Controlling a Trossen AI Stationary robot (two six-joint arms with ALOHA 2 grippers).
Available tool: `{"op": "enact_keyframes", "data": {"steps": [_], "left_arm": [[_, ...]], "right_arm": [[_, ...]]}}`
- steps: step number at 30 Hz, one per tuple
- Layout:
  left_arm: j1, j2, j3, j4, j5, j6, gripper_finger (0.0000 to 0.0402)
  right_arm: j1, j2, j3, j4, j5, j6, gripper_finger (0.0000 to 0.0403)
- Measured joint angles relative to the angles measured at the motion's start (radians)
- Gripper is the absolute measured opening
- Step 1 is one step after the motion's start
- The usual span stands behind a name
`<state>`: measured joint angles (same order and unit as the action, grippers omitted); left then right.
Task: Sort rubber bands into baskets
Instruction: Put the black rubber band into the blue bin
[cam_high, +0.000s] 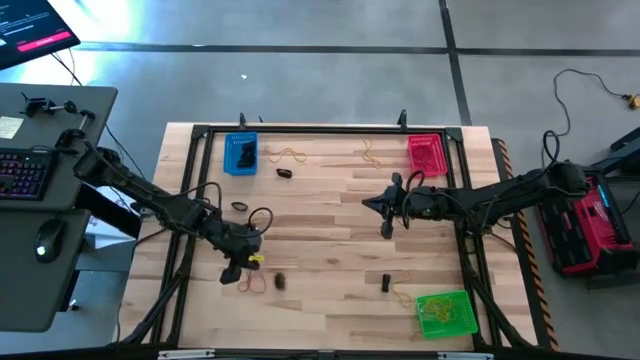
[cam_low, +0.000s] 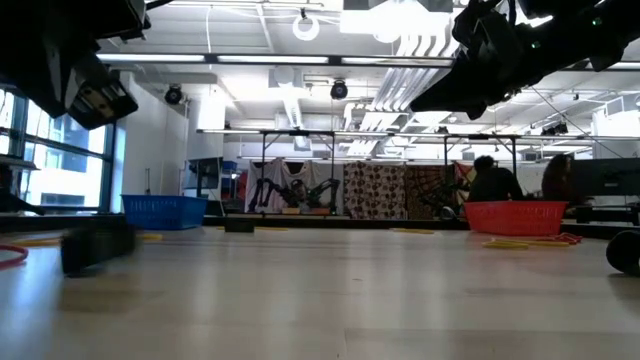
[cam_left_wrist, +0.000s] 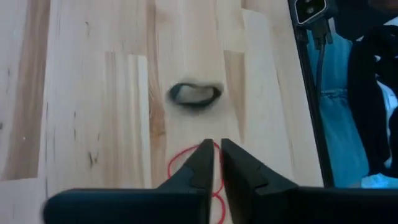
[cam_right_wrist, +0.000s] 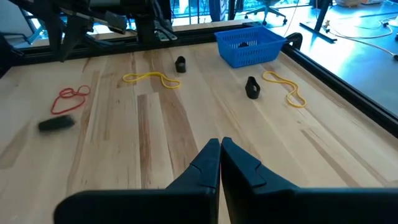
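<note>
Left wrist view: left tool over a red rubber band on the bench, fingers a narrow slit apart, gripping nothing.
Beyond it lies a black rubber band. The right tool hovers mid-bench, closed and empty. The blue basket, red basket and green basket stand near the bench edges.

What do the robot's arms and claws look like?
Both arms are dark and slim, built from jointed segments, with black cables looping along them. The left gripper and right gripper each end in two black, wedge-shaped fingers tapering to points.
</note>
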<state>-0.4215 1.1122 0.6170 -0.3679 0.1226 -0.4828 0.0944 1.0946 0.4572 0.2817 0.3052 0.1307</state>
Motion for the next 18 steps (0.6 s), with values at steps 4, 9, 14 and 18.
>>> {"op": "enact_keyframes", "data": {"steps": [4, 9, 14, 18], "left_arm": [[0.009, 0.007, 0.0, 0.002, -0.018, 0.009, 0.0008], [0.009, 0.076, 0.0, 0.066, 0.0, 0.098, 0.0027], [0.011, 0.189, 0.0, 0.203, 0.001, 0.265, 0.0061], [0.012, 0.259, 0.0, 0.29, -0.001, 0.412, 0.0088]], "right_arm": [[0.0, 0.0, 0.0, 0.0, -0.002, 0.0, 0.0002], [0.0, 0.0, 0.0, 0.0, -0.002, 0.0, 0.0002], [0.0, 0.0, 0.0, 0.0, -0.002, 0.0, 0.0002], [0.0, 0.0, 0.0, 0.0, -0.011, 0.003, 0.0002]]}}
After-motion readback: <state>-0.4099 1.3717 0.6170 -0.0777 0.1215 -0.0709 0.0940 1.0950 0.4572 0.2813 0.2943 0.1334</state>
